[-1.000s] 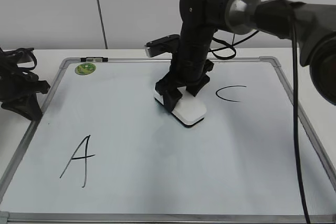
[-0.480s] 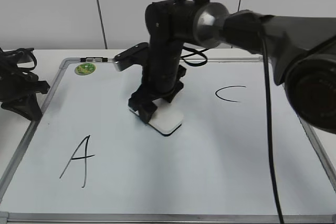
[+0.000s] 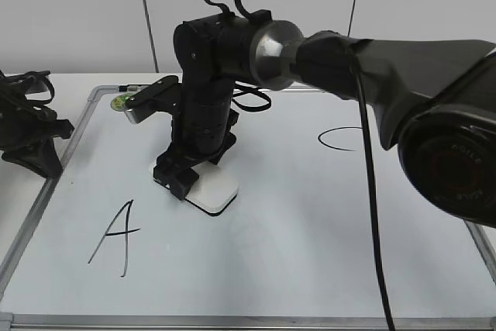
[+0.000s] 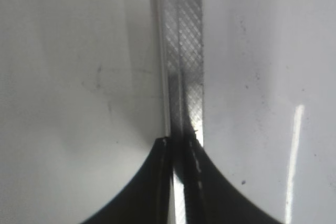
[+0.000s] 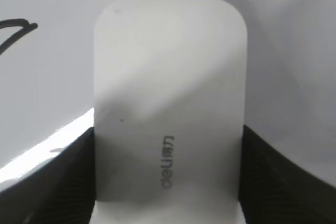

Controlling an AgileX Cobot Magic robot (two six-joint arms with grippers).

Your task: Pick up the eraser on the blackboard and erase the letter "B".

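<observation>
The white eraser [image 3: 211,189] lies flat on the blackboard [image 3: 310,253], left of the board's middle, with its dark underside down. My right gripper [image 3: 186,177] is shut on the eraser; in the right wrist view the eraser [image 5: 169,103] fills the frame between the black jaws [image 5: 168,182]. No letter "B" shows on the board. The black "A" [image 3: 115,236] is at the front left and the "C" [image 3: 341,139] at the right. My left gripper [image 3: 39,156] rests shut over the board's left metal frame [image 4: 185,51], jaws [image 4: 181,145] together.
A round green sticker [image 3: 122,101] sits in the board's far left corner, partly behind the right wrist camera. The large black right arm [image 3: 349,52] reaches across from the right. The end of an "A" stroke [image 5: 18,30] shows left of the eraser.
My right gripper has slid the eraser leftward and toward the front across the board's middle. The left arm has not moved.
</observation>
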